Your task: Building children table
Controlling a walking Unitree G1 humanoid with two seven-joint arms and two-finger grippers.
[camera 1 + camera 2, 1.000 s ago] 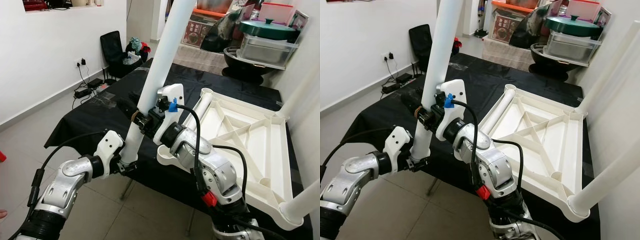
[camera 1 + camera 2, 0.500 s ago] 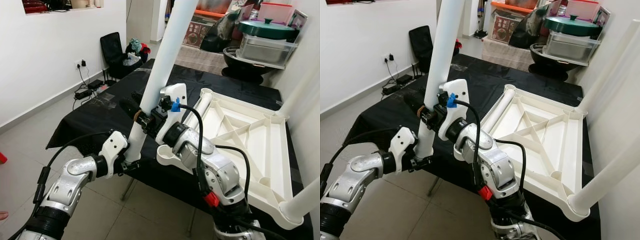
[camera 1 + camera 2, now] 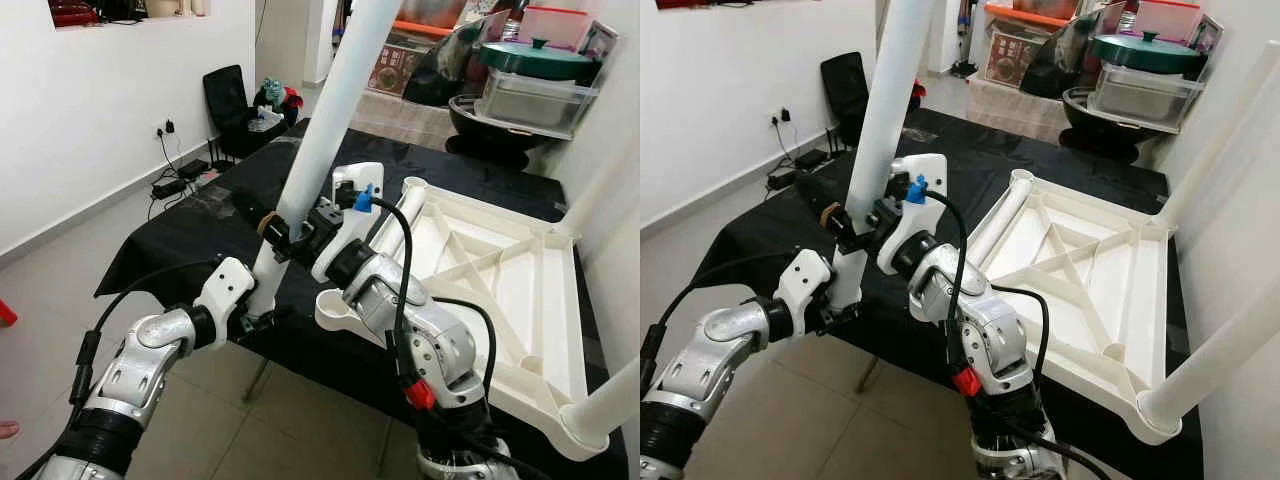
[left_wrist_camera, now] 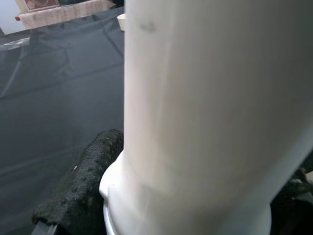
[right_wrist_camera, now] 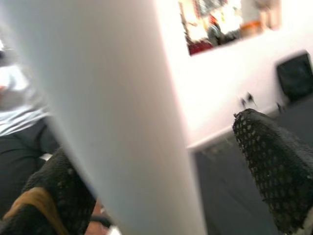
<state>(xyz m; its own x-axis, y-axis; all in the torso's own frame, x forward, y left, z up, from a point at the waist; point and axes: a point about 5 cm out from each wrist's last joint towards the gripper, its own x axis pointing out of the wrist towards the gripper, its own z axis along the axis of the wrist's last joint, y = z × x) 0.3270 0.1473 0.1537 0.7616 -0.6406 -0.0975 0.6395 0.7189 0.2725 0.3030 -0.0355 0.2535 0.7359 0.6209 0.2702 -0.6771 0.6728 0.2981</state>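
Tilted white leg point(image 3: 325, 125), upturned tabletop point(image 3: 500, 290)

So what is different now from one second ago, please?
Both pincers have carried the white table leg toward the robot's right, nearer the empty corner socket of the upturned tabletop. The left pincer still grips its lower end, the right pincer still grips higher up. The tabletop and black cloth stayed put.

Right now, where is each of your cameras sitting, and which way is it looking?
Left eye view: on my head, looking down at the white table leg, both arms and the upturned tabletop.
Right eye view: beside it, same scene.
Left wrist view: on my left wrist, looking along the left gripper at the leg's lower end.
Right wrist view: on my right wrist, looking past the right gripper around the leg.
All share the leg.
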